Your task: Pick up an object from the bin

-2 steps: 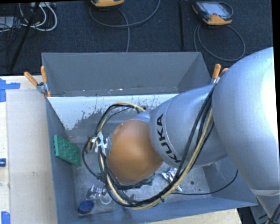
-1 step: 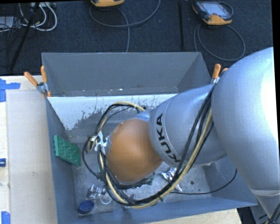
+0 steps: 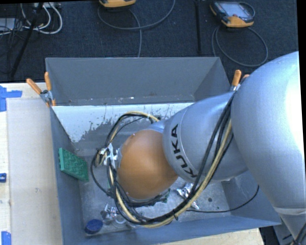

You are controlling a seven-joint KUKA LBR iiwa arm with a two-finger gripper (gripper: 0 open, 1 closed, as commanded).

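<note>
Green flat piece [image 3: 73,163] left of orange wrist cover [image 3: 145,166]; pincer perhaps beneath, state untellable.

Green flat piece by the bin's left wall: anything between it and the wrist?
Nothing visible: only bare bin floor and the arm's own cables separate the green flat piece from the orange wrist cover. The blue round thing lies off toward the near-left corner.
</note>
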